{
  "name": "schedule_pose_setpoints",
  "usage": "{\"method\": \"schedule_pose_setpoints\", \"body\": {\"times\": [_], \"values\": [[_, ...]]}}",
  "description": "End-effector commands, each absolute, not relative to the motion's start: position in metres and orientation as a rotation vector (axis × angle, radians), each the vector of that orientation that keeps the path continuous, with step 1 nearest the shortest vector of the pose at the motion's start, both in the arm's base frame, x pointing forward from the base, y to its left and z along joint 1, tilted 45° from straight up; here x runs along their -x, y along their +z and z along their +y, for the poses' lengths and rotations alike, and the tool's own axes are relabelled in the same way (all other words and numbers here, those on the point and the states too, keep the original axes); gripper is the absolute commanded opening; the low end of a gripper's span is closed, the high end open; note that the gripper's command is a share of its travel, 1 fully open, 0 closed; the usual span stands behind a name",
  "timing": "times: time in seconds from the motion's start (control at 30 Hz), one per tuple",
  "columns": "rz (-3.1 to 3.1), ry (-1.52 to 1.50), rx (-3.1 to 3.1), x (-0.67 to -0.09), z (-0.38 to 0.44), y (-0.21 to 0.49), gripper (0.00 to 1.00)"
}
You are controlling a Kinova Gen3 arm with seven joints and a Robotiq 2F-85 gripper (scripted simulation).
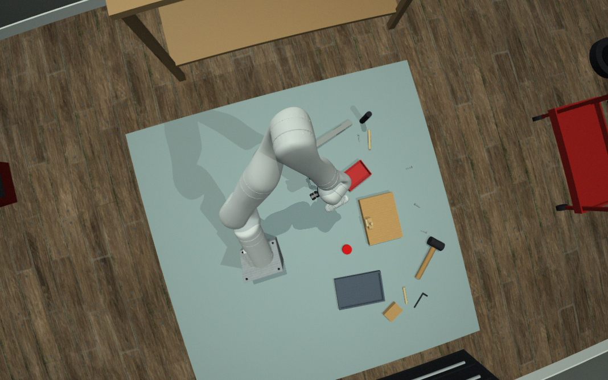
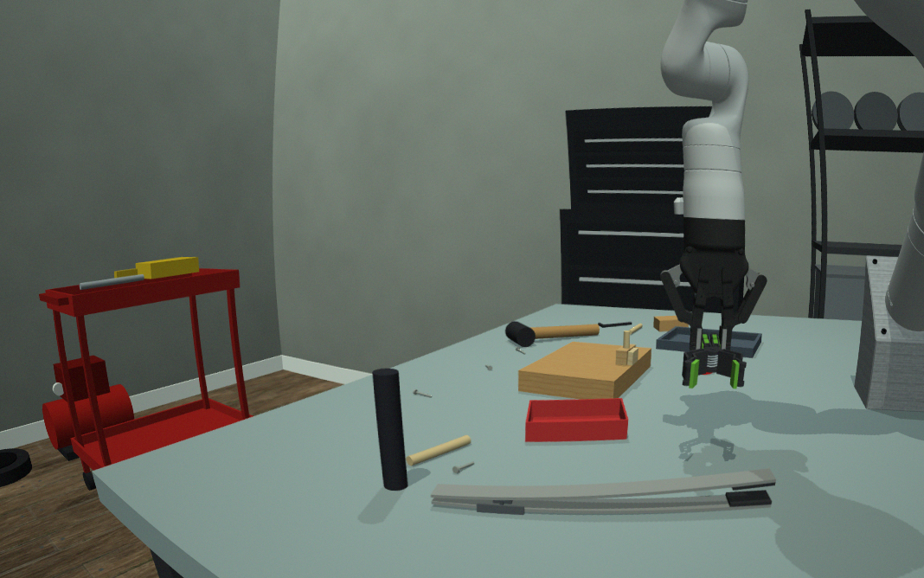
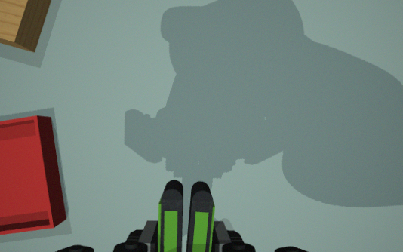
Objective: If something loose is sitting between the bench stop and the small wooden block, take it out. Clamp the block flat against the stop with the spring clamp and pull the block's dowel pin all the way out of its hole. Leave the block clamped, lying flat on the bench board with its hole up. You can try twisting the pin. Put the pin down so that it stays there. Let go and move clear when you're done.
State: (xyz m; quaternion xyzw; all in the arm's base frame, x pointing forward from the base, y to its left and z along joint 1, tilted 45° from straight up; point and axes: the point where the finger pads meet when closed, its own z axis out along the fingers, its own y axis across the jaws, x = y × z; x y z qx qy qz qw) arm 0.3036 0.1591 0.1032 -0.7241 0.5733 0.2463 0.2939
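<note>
My gripper (image 1: pixel 315 194) (image 2: pixel 710 337) (image 3: pixel 185 240) is shut on the spring clamp (image 2: pixel 712 371) (image 3: pixel 170 222), black with green grips, and holds it above the table. It hangs left of the wooden bench board (image 1: pixel 385 223) (image 2: pixel 565 371) (image 3: pixel 19 23) and beside the red tray (image 1: pixel 358 174) (image 2: pixel 575 419) (image 3: pixel 23 173). The small wooden block (image 1: pixel 369 222) (image 2: pixel 626 355) lies at the board's near edge by the stop. Its dowel pin (image 2: pixel 625 338) stands upright in it. I cannot tell whether anything lies between block and stop.
A grey tray (image 1: pixel 358 289) (image 2: pixel 746 340), a red disc (image 1: pixel 346 248), a mallet (image 1: pixel 428 257) (image 2: pixel 551 331), a black cylinder (image 1: pixel 365 117) (image 2: pixel 389 429), a loose dowel (image 1: pixel 369 139) (image 2: pixel 439 449), a long grey bar (image 1: pixel 333 132) (image 2: pixel 599 497) and scattered screws lie on the table.
</note>
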Motion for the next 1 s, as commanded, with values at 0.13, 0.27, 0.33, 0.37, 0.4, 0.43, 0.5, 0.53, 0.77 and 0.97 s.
{"method": "schedule_pose_setpoints", "body": {"times": [0.13, 0.27, 0.33, 0.37, 0.4, 0.43, 0.5, 0.53, 0.77, 0.97], "values": [[1.527, 0.659, 1.924, -0.3042, 0.1587, 0.105, 0.32], [1.526, 0.659, 1.924, -0.3042, 0.1587, 0.105, 0.32], [1.526, 0.659, 1.925, -0.3042, 0.1587, 0.105, 0.32], [1.526, 0.659, 1.925, -0.3042, 0.1587, 0.105, 0.32], [1.526, 0.659, 1.925, -0.3042, 0.1587, 0.105, 0.32], [1.526, 0.659, 1.925, -0.3042, 0.1587, 0.105, 0.32], [1.525, 0.659, 1.925, -0.3042, 0.1587, 0.1051, 0.32], [1.524, 0.659, 1.926, -0.3043, 0.1587, 0.1051, 0.32], [1.515, 0.657, 1.93, -0.3044, 0.159, 0.1052, 0.32], [1.502, 0.655, 1.937, -0.3046, 0.1593, 0.1054, 0.32]]}}
